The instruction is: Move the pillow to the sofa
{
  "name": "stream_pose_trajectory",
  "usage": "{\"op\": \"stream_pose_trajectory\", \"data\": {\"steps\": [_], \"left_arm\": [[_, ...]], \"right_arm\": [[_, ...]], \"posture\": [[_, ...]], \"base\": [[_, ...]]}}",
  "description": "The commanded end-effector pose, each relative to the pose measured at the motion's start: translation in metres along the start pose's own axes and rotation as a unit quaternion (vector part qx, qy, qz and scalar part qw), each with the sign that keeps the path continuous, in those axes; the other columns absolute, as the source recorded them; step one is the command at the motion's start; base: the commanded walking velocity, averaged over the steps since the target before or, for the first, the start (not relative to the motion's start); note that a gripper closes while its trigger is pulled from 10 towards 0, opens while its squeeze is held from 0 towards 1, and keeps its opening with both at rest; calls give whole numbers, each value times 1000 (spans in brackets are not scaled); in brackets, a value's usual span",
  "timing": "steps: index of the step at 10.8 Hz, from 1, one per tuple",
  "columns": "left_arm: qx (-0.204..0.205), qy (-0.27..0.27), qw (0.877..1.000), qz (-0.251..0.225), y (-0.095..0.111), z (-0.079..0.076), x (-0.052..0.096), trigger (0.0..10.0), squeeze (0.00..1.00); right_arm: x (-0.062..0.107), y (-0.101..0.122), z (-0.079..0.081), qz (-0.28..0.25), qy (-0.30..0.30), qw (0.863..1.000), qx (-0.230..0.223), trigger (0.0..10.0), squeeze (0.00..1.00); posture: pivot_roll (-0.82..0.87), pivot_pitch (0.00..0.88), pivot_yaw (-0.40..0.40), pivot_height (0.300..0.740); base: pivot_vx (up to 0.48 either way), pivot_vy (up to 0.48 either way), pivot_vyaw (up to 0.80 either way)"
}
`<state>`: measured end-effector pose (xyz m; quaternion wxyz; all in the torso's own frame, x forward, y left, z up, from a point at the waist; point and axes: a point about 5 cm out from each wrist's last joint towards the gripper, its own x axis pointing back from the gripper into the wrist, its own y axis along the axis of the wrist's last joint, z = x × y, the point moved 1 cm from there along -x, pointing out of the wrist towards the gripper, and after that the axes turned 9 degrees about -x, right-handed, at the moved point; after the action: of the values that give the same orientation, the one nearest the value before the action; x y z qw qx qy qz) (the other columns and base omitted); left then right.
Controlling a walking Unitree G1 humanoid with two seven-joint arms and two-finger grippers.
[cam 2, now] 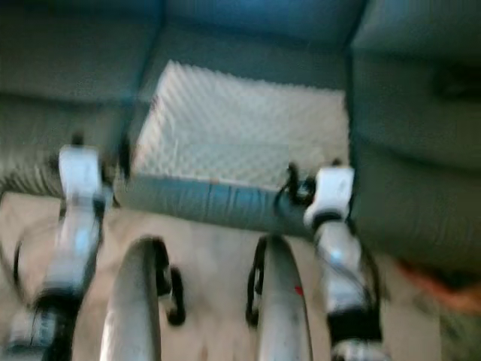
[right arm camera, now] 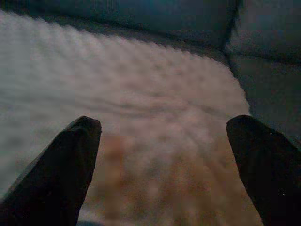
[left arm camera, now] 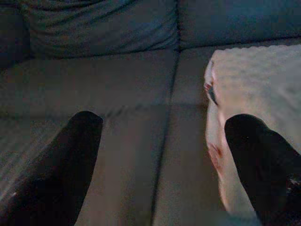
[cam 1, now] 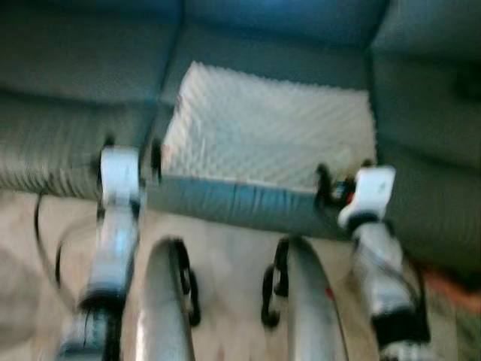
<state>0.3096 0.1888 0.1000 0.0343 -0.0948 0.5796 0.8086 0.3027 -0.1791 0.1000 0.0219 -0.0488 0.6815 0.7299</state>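
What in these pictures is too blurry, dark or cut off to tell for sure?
- Pillow: both eye views are blurred, so its surface texture is only a vague bumpy pattern.
- Pillow's near edge, right wrist view: hidden behind the right end effector and cut off by the frame.
- Reddish marks on the pillow's side, left wrist view: too dim to identify.
- Orange thing on the floor by the sofa: blurred and cut off by the frame.

You're facing a dark teal sofa (cam 1: 75, 143) with ribbed fabric, its seat cushions running across your view and the back cushions (left arm camera: 103, 28) rising behind them. Another seat cushion lies on your right. Below the seat front lies a pale beige floor (cam 1: 233, 256). The picture is blurred and dim.
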Motion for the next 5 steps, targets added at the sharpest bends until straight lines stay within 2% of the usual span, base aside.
{"op": "stream_pose_trajectory", "data": {"steps": [1, 2, 4, 5], "left_arm": [[4, -15, 1000, 12, -5, -9, 17, 10000, 1000], [19, -37, 999, 35, -10, -23, 43, 10000, 1000], [27, -67, 996, 60, -16, -36, 57, 10000, 1000], [14, -77, 995, 67, -18, -37, 54, 10000, 1000]], "right_arm": [[11, -6, 4, 12, 3, 1000, 3, 10000, 1000], [25, -16, 12, 30, 13, 999, 4, 10000, 1000], [39, -31, 17, 63, 14, 998, 8, 10000, 1000], [40, -33, 23, 69, 34, 997, 5, 10000, 0]], "posture": [[-26, 123, -44, 612], [-14, 96, -56, 612], [0, 69, -78, 612], [1, 58, -75, 612]], "base": [[0, 0, 0], [0, 0, 0], [0, 0, 0], [0, 0, 0]]}}
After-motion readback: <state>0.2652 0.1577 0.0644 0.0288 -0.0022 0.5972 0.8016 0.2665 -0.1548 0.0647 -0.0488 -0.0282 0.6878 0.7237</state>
